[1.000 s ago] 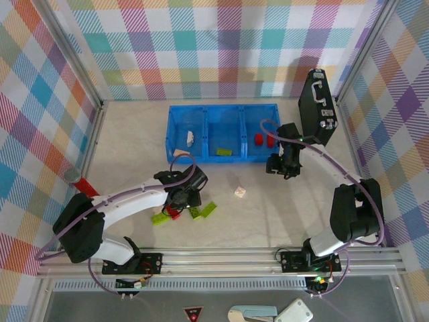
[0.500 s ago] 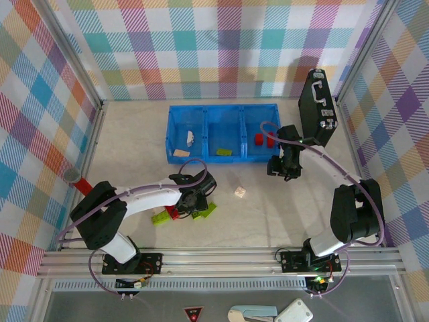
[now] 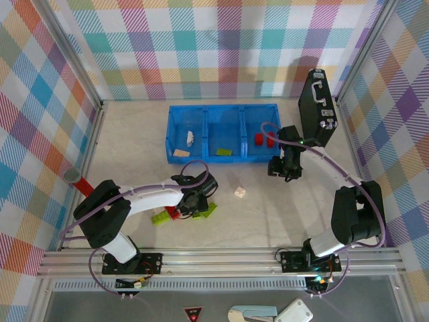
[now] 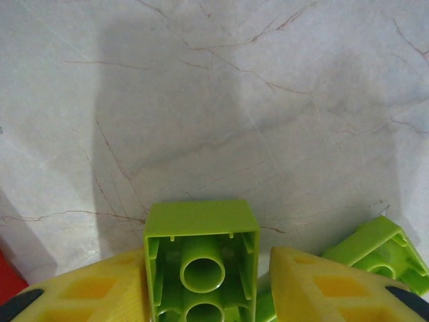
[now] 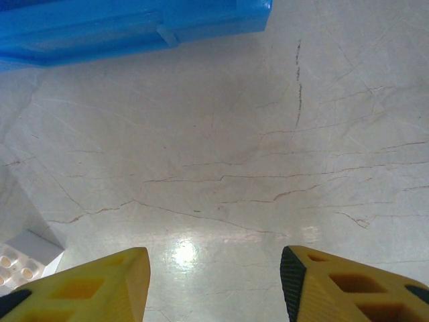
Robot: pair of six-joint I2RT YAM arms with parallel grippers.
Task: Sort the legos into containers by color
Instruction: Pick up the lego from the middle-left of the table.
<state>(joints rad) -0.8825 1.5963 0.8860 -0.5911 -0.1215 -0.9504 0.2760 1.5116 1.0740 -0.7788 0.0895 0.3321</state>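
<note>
The left gripper (image 3: 194, 203) was low over the marble-patterned table (image 3: 134, 141), near the front and left of centre. In the left wrist view its two yellow fingers (image 4: 80, 288) stood on either side of a lime green brick (image 4: 201, 261) lying with its hollow underside toward the camera. The jaws were drawn in close. The left finger seemed to touch the brick and a thin slit showed on the right, so I could not tell whether the brick was actually gripped. A second green brick (image 4: 379, 251) lay tilted just to the right, and another green brick (image 3: 161, 217) lay to the left, beside a red brick (image 3: 173, 213).

The right gripper (image 5: 214, 258) hovered just in front of the right end of the blue tray (image 3: 221, 111). Its jaws were partly apart with only bare table between them, and it held nothing. A white brick (image 3: 239, 192) lay on the table between the two grippers.

In the tray, the left compartment held a white brick (image 3: 191, 138) and a cream piece (image 3: 179, 153). The middle one held a green brick (image 3: 223, 151), and the right one held two red bricks (image 3: 258, 139). A red cylinder stood at the table's far left edge. A black case (image 3: 315, 107) stood at the right, by the tray.
</note>
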